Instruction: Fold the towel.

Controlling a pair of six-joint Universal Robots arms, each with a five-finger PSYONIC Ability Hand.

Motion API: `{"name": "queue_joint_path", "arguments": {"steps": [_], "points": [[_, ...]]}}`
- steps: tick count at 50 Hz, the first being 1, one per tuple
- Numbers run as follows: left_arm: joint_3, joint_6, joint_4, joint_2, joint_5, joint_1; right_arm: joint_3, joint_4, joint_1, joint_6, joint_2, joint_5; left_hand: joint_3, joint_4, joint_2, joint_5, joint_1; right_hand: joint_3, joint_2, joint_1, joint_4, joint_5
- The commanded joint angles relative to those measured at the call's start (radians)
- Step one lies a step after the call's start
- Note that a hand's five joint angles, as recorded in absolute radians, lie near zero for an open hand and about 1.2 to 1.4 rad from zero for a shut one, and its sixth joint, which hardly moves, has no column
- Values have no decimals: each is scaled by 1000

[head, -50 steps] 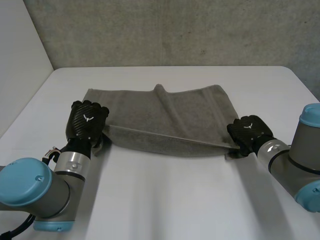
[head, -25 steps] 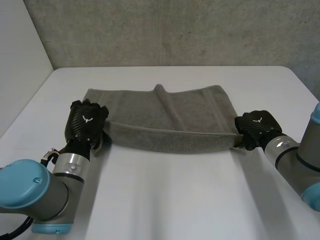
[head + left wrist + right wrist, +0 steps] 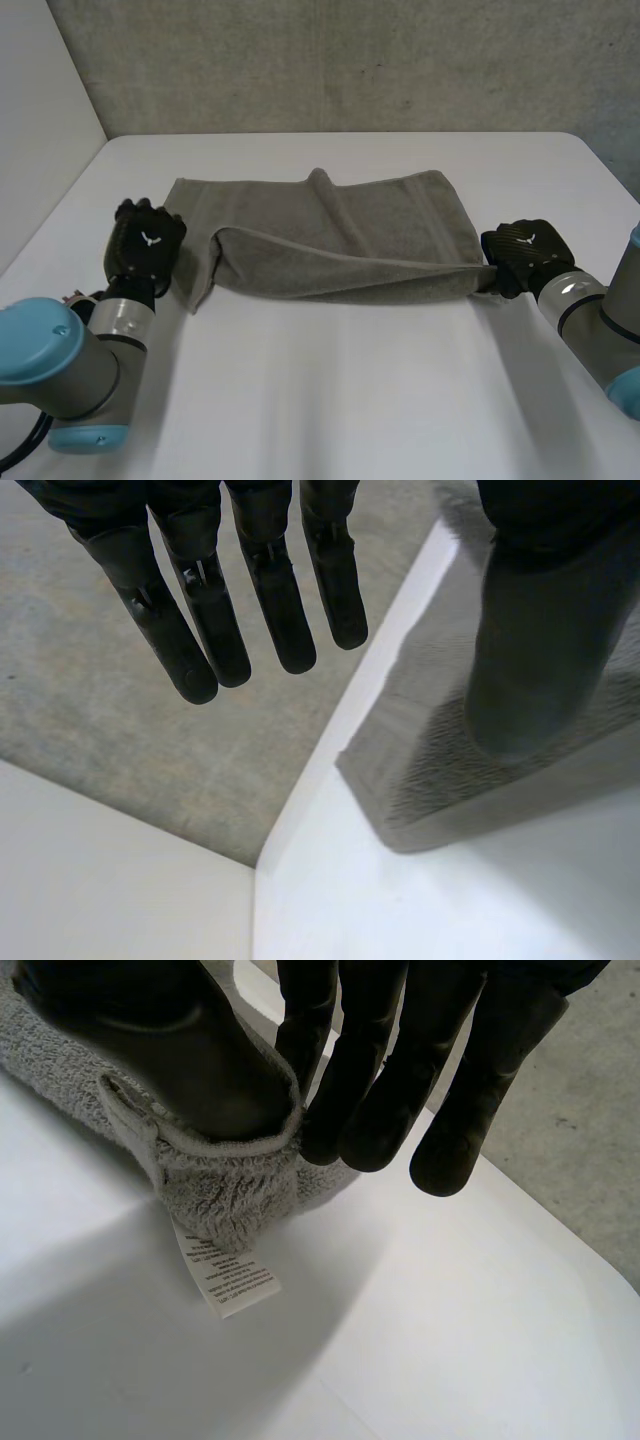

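Head view gives me the grey towel (image 3: 330, 240) lying across the middle of the desk (image 3: 330, 400), its near long edge doubled partway over the rest. My left hand (image 3: 145, 248) sits just beside the towel's left end, apart from it. In the left wrist view its fingers are straight and hold nothing. My right hand (image 3: 525, 255) is at the near right corner. The right wrist view shows its thumb pinning that corner against the fingers, with a care label (image 3: 228, 1278) dangling beneath. I judge the first fold about half made: the left end lies slumped and crooked, the right corner is not laid down, and a ridge crosses the far edge. Squaring the edges and any second fold remain.
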Motion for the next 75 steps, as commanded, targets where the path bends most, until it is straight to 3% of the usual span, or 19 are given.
{"name": "queue_joint_path", "arguments": {"steps": [1, 11, 19, 24, 32, 57, 75], "points": [[-14, -78, -1, 42, 4, 19, 6, 0, 1, 0, 1, 0, -57, -67, -66, -232, -59, 60, 57, 68, 53, 44], [-10, -305, -58, 74, 7, -60, 15, 0, 10, 1, 5, -3, -204, -214, -212, -379, -206, 60, 57, 68, 53, 44], [137, -529, -288, 34, -4, -79, 14, 0, 10, 1, 7, -5, -260, -269, -268, -435, -261, 60, 57, 68, 53, 44], [260, -606, -378, -50, -34, -80, 17, 0, 10, 1, 8, -6, -260, -269, -268, -435, -261, 60, 57, 68, 53, 44], [378, -615, -535, -142, -77, -82, 20, 0, 10, 1, 21, -6, -274, -284, -283, -449, -276, 60, 57, 68, 53, 44], [591, -606, -531, -323, -88, -131, 17, 0, 10, -2, 42, -8, -263, -272, -271, -438, -264, 60, 57, 68, 53, 44], [608, -615, -564, -320, -106, -164, 15, 0, 10, -33, 57, -6, -266, -275, -274, -441, -267, 60, 57, 68, 53, 44]]}}
